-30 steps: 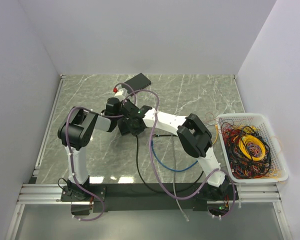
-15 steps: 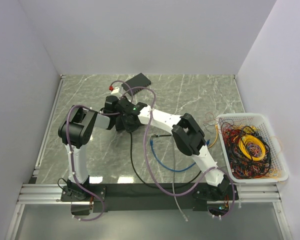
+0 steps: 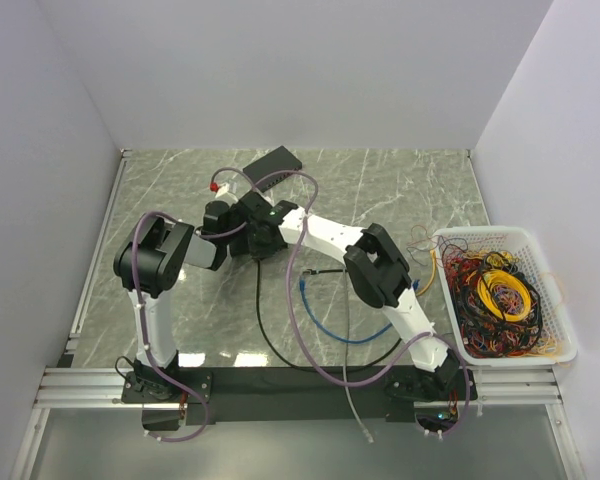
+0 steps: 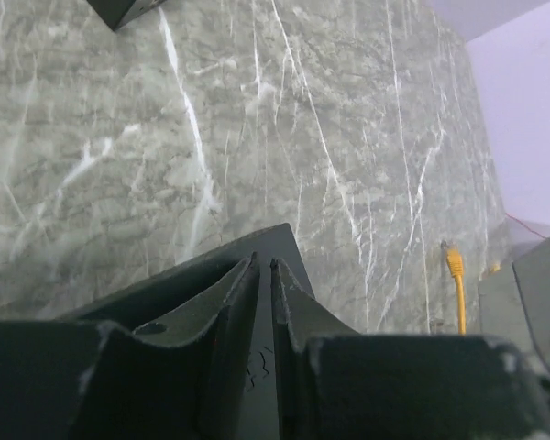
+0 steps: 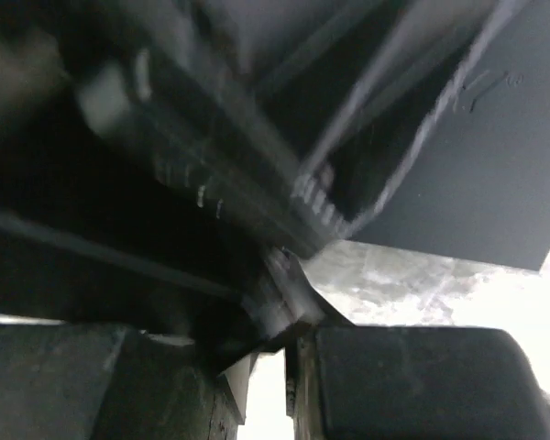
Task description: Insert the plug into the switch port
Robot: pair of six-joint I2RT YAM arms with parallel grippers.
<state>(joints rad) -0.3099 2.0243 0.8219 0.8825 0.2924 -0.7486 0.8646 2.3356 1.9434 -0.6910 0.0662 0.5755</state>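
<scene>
Nearest you on the table [image 3: 400,190], a black cable [image 3: 263,320] and a blue cable [image 3: 330,330] curve across the marble between the two arm bases. To your right, a white basket [image 3: 480,234] is heaped with tangled wires.

Further in, both arms meet left of centre. Your left gripper [image 4: 266,266] has its fingers drawn almost together with only a thin slit between them. Its tips lie against the dark-grey switch [image 4: 289,240], one corner of which pokes out past them. You cannot tell whether they pinch it or only rest on it.

Your right gripper [image 5: 270,321] is hard up against the same box. Its fingers are close together and a small blurred piece sits at the tips; that piece is the plug. Just ahead of it a port [image 5: 316,197] shows a row of metal contacts.

The plug [image 4: 452,252] is at the end of the black cable. It is at the switch, in the right gripper.

Farthest from you, a flat black slab [image 3: 275,160] lies near the back wall.
</scene>
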